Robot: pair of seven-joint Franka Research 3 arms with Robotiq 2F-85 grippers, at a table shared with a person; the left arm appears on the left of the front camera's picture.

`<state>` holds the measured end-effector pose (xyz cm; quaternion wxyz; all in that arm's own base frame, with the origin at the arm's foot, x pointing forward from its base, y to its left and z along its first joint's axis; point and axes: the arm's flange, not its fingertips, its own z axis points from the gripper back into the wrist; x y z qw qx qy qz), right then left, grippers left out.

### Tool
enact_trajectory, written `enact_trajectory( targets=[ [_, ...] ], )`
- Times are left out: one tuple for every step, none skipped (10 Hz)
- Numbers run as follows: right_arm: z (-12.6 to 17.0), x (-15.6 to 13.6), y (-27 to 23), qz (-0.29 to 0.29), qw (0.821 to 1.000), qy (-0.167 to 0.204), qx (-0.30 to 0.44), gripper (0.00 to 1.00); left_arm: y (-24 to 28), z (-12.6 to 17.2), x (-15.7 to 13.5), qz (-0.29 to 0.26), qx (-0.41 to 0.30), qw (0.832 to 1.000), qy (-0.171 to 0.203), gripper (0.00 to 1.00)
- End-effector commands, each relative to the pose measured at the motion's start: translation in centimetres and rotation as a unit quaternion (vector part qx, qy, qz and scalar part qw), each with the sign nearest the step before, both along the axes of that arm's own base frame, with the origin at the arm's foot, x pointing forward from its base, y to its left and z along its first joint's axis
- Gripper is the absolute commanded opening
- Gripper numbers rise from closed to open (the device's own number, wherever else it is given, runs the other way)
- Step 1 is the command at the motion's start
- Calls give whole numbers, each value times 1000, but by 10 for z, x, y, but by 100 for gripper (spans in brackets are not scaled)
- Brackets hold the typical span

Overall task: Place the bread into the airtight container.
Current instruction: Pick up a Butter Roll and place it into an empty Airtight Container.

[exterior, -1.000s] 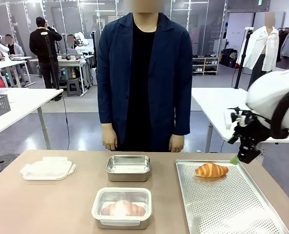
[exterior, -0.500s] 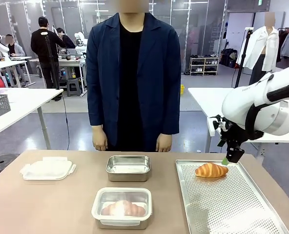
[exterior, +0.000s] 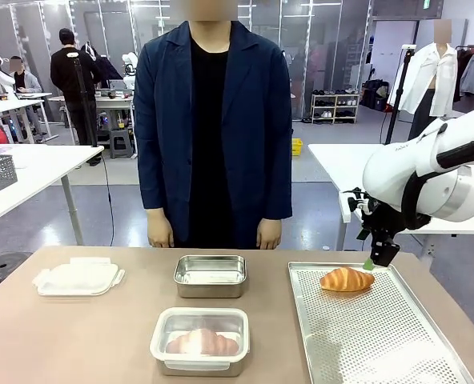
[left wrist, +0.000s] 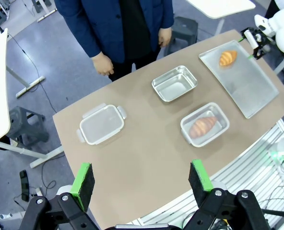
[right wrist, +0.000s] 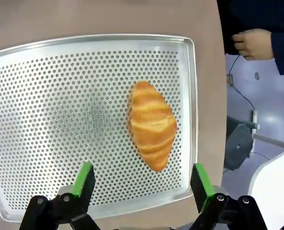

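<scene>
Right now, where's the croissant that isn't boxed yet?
Front view: the croissant lies on the perforated tray at the robot's right, near the tray's far edge, right of the empty steel container. The open right gripper hovers close by its right end.

Bright, even overhead room light; soft, faint shadows on the tan worktop [exterior: 77, 344]. Whitish glare over the near rectangular steel container [exterior: 198, 369], washing out its contents. Dull sheen across the perforated silver metal tray [exterior: 365, 320]. Sharp throughout, near and far; wide-angle bending at wrist-view edges.
</scene>
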<state>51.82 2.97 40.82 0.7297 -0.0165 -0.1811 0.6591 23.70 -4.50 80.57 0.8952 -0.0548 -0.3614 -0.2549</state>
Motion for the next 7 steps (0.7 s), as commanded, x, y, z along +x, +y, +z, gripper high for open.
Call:
enact_trajectory(
  targets=[
    [-10,9,7,47,999,-3,12,100,0,0,-1,-4,-2,1000,0,100],
    [-20,18,8,74,997,6,25,100,0,0,-1,-4,-2,1000,0,100],
    [-30,24,8,75,997,9,10,100,0,0,-1,-4,-2,1000,0,100],
    [-37,32,11,79,997,16,8,100,0,0,-1,-4,-2,1000,0,100],
    [-43,39,14,81,997,19,5,100,0,0,-1,-4,-2,1000,0,100],
    [-49,47,16,79,996,33,6,100,0,0,-1,-4,-2,1000,0,100],
    [-55,54,17,79,996,41,6,100,0,0,-1,-4,-2,1000,0,100]
  ],
)
